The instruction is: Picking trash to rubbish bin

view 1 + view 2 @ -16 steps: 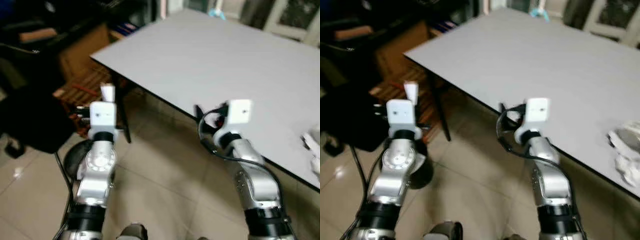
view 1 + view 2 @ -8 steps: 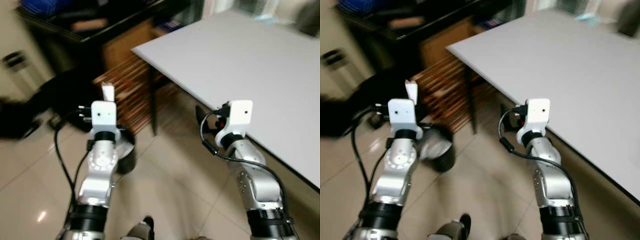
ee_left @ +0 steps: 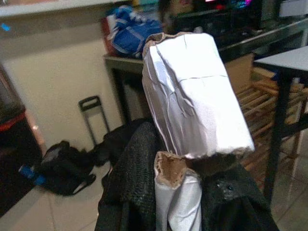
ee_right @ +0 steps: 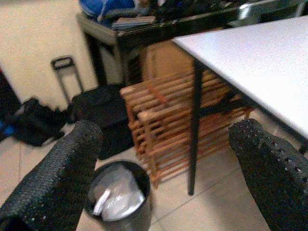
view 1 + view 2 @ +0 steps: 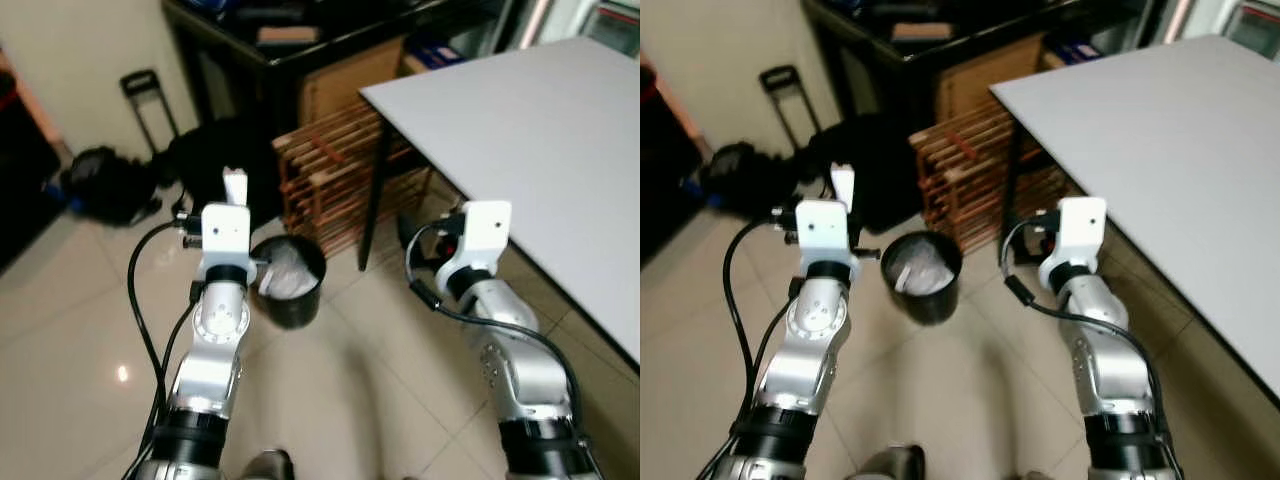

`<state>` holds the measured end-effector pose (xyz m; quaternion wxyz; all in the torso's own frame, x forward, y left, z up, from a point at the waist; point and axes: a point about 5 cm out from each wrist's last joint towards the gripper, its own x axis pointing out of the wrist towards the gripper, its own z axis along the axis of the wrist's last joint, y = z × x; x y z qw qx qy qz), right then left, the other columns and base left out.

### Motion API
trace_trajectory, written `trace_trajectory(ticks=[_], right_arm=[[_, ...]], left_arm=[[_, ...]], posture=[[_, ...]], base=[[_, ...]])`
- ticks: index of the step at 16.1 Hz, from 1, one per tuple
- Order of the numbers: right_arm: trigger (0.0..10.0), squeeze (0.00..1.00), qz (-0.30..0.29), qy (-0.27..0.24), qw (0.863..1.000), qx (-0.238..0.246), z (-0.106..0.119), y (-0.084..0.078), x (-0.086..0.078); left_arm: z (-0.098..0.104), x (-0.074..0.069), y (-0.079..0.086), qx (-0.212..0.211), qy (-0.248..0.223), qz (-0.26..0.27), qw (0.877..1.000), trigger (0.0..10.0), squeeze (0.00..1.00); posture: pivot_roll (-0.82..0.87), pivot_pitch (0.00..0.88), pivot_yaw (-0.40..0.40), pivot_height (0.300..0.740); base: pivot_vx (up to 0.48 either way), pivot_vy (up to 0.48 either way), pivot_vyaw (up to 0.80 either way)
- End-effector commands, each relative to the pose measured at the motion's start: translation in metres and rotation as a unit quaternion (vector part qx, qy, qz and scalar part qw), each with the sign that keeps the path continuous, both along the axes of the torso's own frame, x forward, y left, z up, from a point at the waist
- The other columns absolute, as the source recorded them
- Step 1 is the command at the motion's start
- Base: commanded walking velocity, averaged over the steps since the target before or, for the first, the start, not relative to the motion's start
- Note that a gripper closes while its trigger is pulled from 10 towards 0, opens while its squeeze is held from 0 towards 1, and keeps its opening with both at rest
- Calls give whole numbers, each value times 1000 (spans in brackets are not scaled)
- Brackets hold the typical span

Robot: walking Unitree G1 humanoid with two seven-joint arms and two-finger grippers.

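A black round rubbish bin (image 5: 290, 283) stands on the tiled floor, with white crumpled trash inside it (image 4: 118, 195). My left gripper (image 3: 180, 187) is shut on a white crumpled piece of trash (image 3: 192, 96) with a torn brown edge. That piece sticks up above the left wrist (image 5: 235, 185), just left of the bin and higher than its rim. My right gripper (image 4: 163, 178) is open and holds nothing. Its black fingers (image 4: 53, 183) frame the bin and a table leg. It hangs to the right of the bin, close to the table edge.
A white table (image 5: 540, 130) fills the right side, its dark leg (image 5: 372, 215) near the bin. A wooden slatted rack (image 5: 340, 180) stands behind the bin. Black bags (image 5: 110, 185) and a trolley handle (image 5: 145, 90) lie at the left by the wall.
The camera has swung left: the table has slid to the right and the bin and bags have come into full view. The left gripper still holds the white piece.
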<state>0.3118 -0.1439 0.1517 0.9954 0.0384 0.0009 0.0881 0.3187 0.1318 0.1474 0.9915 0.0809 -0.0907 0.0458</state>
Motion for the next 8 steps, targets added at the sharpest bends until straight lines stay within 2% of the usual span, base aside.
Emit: trace_trajectory(ticks=[1, 3, 8], right_arm=[[10000, 0, 11, 4, 1000, 5, 0, 5, -1], [10000, 0, 16, 12, 1000, 10, -2, 7, -1], [10000, 0, 16, 14, 1000, 9, -3, 6, -1]], left_arm=[[-3, -1, 5, 3, 7, 9, 1000, 10000, 0], [-6, -1, 1, 4, 19, -7, 1000, 10000, 0], [-8, -2, 4, -10, 29, -2, 1000, 10000, 0]], posture=[[-50, 130, 17, 740], [-47, 130, 14, 740], [-43, 148, 9, 740]], base=[[0, 0, 800], [0, 0, 0], [0, 0, 0]])
